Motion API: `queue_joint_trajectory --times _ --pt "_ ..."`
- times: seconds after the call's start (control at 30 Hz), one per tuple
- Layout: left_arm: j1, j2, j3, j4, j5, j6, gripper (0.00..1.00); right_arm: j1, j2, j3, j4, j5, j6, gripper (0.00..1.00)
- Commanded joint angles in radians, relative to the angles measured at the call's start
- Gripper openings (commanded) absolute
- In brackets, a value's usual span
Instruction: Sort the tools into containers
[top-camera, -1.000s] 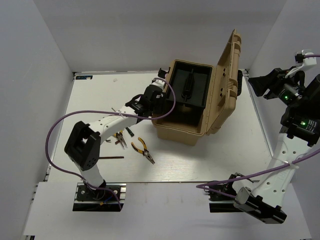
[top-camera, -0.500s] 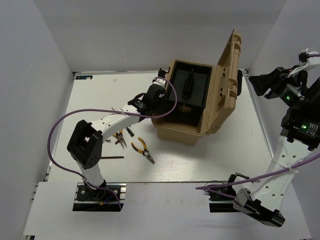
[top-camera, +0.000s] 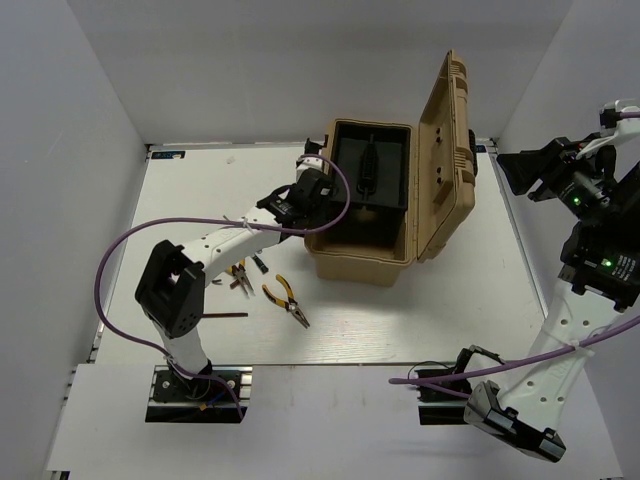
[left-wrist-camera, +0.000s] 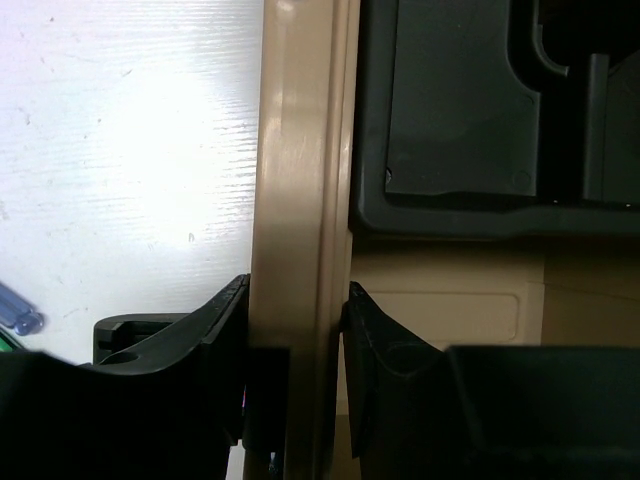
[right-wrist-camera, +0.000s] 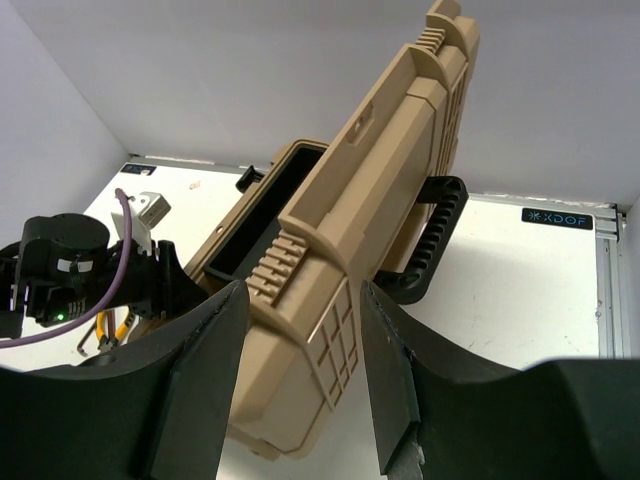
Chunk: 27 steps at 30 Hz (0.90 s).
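Observation:
The tan toolbox (top-camera: 365, 250) stands open at mid-table, its lid (top-camera: 445, 150) up and a black tray (top-camera: 372, 172) inside. My left gripper (top-camera: 316, 197) is shut on the box's left wall (left-wrist-camera: 300, 150), one finger (left-wrist-camera: 225, 330) outside and the other inside. Orange-handled pliers (top-camera: 286, 300), a second pair of pliers (top-camera: 240, 276) and a thin dark hex key (top-camera: 228, 314) lie on the table left of the box. A blue screwdriver handle (left-wrist-camera: 20, 310) shows at the left wrist view's edge. My right gripper (top-camera: 512, 170) hangs open, high at the right, apart from the lid (right-wrist-camera: 390, 200).
The box's black carry handle (right-wrist-camera: 430, 240) sticks out behind the lid. White walls close in the table (top-camera: 200, 190) on three sides. My left arm's purple cable (top-camera: 120, 250) loops over the tools' side of the table.
My left gripper has narrowed onto the box's left wall. The toolbox has turned a little and its lid now stands more upright. The right arm has barely moved.

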Motion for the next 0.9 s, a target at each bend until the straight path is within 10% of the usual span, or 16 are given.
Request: queue_joint_trajectory --times 0.0,0.87 --pt "0.036 0.037 0.000 -0.088 -0.137 -0.167 0.00 -0.007 -0.012 0.011 0.017 -0.004 0.005 0.54" --pt "0.026 0.105 0.018 -0.157 -0.144 -0.396 0.00 -0.007 -0.033 -0.030 0.024 0.010 -0.003 0.56"
